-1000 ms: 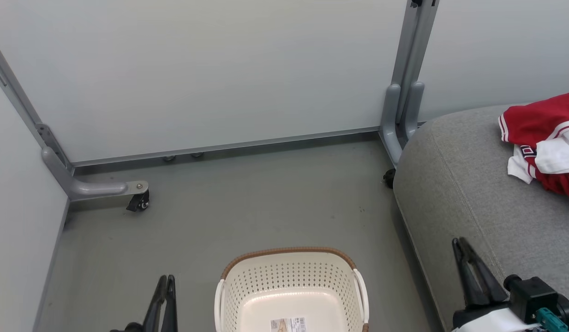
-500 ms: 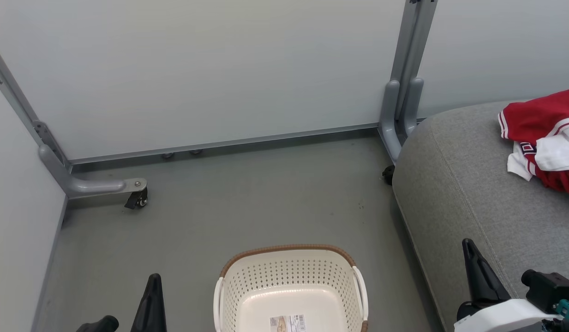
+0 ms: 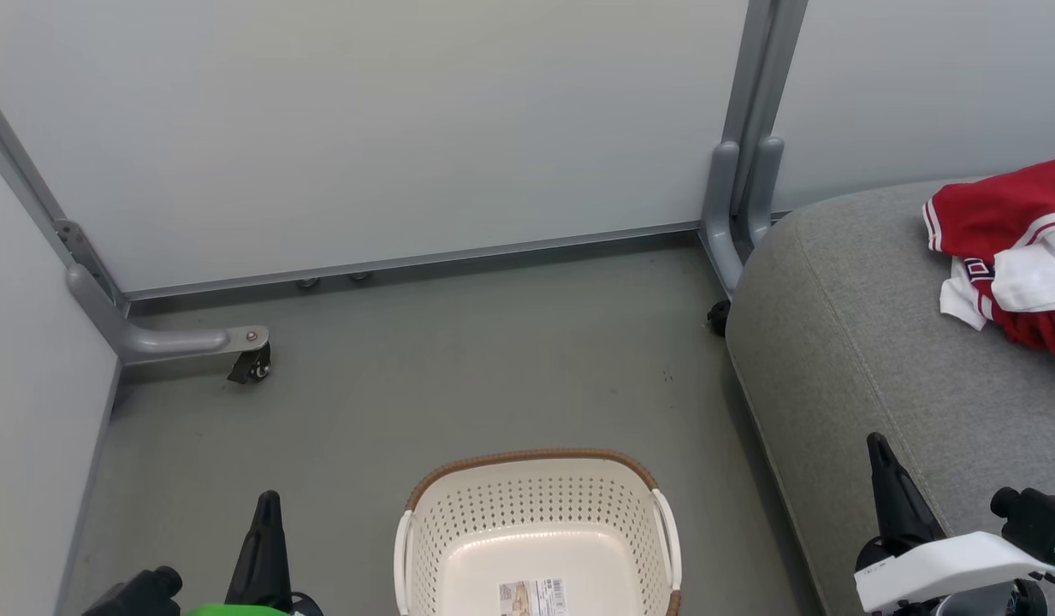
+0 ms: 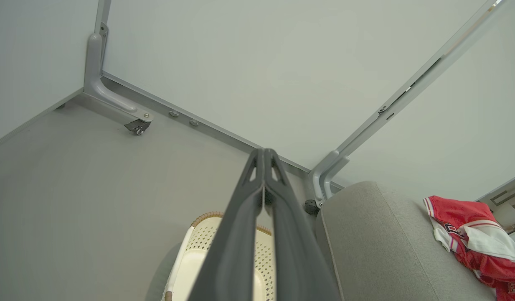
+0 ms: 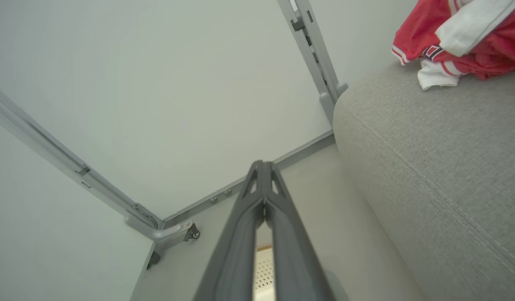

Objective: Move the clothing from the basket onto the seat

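Head view: the clothing [image 3: 1006, 248] lies bunched on the seat [image 3: 869, 359], well apart from the basket [image 3: 536, 456], which holds a label sticker [image 3: 533, 595] and no garment; the transfer appears complete. The left gripper [image 3: 268, 500] hovers well above and left of the basket, so a sideways swing would pass over that light container. The right gripper [image 3: 878, 445] sits over the seat's front edge. Left wrist view: jaws pressed together, empty. Right wrist view: jaws likewise closed on nothing. A forward reach could snag the clothing and drag it off. Its far side runs out of frame, so overhang cannot be judged.
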Controlling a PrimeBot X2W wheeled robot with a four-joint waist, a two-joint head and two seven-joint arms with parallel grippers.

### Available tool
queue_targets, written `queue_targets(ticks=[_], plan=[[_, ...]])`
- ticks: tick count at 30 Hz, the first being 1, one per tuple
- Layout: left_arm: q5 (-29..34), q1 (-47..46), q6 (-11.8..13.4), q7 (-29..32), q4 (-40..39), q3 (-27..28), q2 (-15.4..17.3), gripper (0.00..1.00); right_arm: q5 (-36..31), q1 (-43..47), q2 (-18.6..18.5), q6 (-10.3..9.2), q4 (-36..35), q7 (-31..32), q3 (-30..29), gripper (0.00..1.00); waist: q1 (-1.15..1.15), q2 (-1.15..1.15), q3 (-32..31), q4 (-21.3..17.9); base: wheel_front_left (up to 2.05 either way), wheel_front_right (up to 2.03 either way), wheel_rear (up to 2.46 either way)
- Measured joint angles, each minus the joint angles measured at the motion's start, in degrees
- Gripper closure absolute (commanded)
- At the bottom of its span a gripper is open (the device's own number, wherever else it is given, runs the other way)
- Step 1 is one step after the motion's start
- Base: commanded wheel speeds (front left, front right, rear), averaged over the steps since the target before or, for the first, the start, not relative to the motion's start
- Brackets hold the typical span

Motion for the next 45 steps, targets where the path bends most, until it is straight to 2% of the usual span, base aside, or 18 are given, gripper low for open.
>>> queue_targets(ticks=[31,45], plan=[[-23.8,-5.8,-2.3,5.1,3.1,3.1,0.8,1.0,23.7,-4.3,0.1,-0.01,3.1,6.0,-1.7,1.0,0.0,0.0,1.3,-0.5,0.0,0.0,0.0],[-31.8,-7.8,-3.1,7.1,4.2,4.3,1.0,1.0,31.8,-5.6,0.2,-0.01,4.2,8.0,-2.4,1.0,0.0,0.0,1.9,-0.7,0.0,0.0,0.0]])
